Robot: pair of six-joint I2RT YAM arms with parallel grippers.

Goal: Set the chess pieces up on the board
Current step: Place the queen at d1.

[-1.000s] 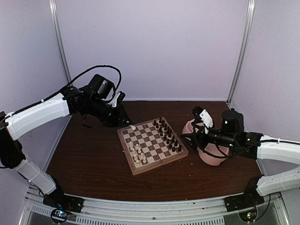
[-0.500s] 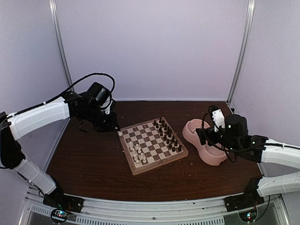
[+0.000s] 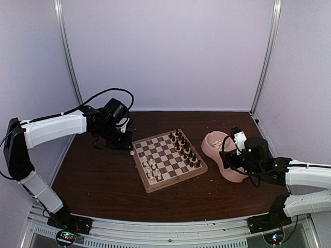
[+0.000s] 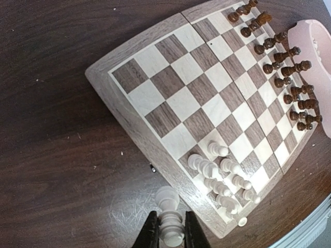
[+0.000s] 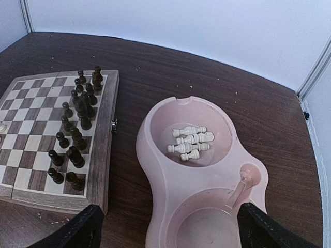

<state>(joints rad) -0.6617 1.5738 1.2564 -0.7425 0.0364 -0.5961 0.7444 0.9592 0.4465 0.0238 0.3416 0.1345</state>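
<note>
Chess pieces point(image 4: 222, 178) in white stand bunched at one corner of the board point(image 4: 183, 103), while the dark set point(image 4: 282, 67) lines the opposite edge. A few loose pieces point(image 5: 190, 142) lie on their sides in one well of the pink bowl point(image 5: 155, 155). My left gripper point(image 4: 168, 230) is clamped on one upright white piece point(image 4: 167, 199), hanging over the table point(image 4: 51, 129) just beside the board's rim, near the white cluster. My right gripper point(image 5: 168, 230) hovers over the bowl, jaws spread wide with nothing between them.

As I read it, the step in hand is seating the held piece on a vacant square in white's ranks. The standing pieces are packed close, so I would carry it in high enough to clear their tops. I would come at the row from its empty side and lower it straight down over the square's centre. I would let go only once the base sits flat, then lift away vertically so the fingers brush no neighbour. The right arm can wait over the bowl for its next pick.
</note>
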